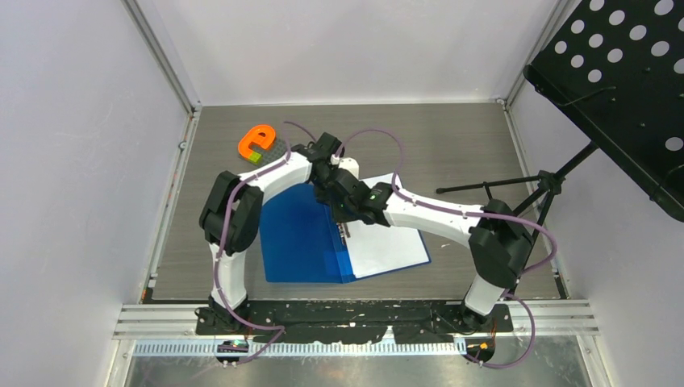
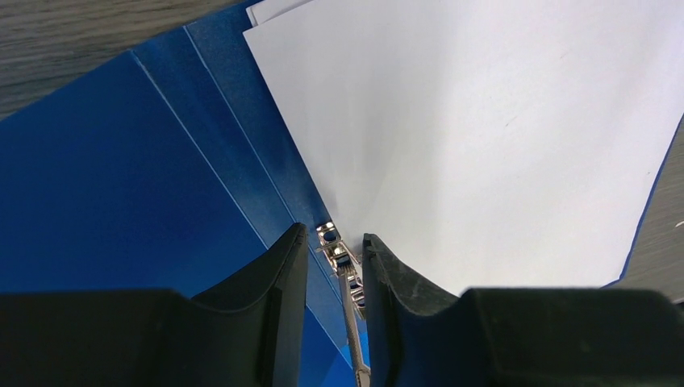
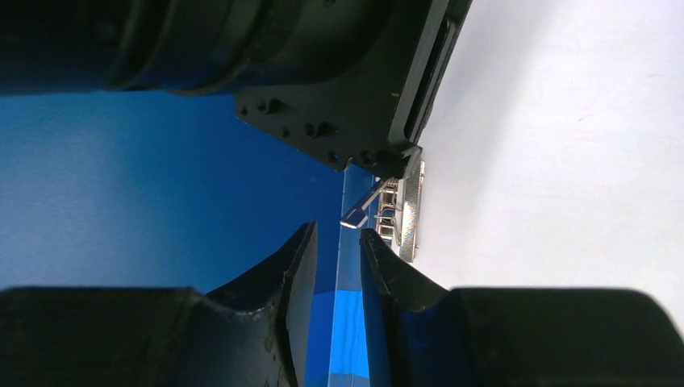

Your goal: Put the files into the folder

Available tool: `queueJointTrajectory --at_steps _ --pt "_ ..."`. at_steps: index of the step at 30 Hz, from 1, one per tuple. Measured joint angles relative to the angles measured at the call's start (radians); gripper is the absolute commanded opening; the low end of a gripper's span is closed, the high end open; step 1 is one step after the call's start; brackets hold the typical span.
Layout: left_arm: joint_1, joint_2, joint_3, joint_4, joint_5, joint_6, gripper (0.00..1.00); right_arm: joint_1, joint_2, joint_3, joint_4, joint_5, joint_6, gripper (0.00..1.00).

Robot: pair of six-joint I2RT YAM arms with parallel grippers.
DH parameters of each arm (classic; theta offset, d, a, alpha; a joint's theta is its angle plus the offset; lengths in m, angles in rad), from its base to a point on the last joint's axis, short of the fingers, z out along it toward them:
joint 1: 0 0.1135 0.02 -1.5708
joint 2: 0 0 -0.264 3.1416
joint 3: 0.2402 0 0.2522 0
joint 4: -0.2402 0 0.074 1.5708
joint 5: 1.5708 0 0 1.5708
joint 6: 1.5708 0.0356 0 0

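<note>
Over the spine of the open folder [image 1: 298, 234], flat on the grey bench [image 1: 452, 145], my two pincers meet. My left pincer [image 2: 335, 238] is parted by a narrow slit astride the metal clip [image 2: 345, 262]; whether the clip's lever touches a finger I cannot tell. My right pincer [image 3: 339, 231] is likewise barely parted and holds nothing. The files [image 1: 387, 242], blank white sheets, lie on the folder's right half beside the clip. An orange piece [image 1: 256, 143] shaped like a lowercase "e" sits far left.
</note>
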Motion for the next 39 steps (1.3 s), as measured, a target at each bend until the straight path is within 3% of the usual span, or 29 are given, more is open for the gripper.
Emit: queueJointTrajectory --at_steps 21,39 --pt "0.001 0.045 0.000 0.008 0.015 -0.003 0.27 0.049 0.063 0.006 0.008 0.178 0.018 0.32" --pt "0.007 0.054 0.000 0.001 0.015 -0.002 0.27 0.050 0.109 0.003 0.026 0.180 0.034 0.31"
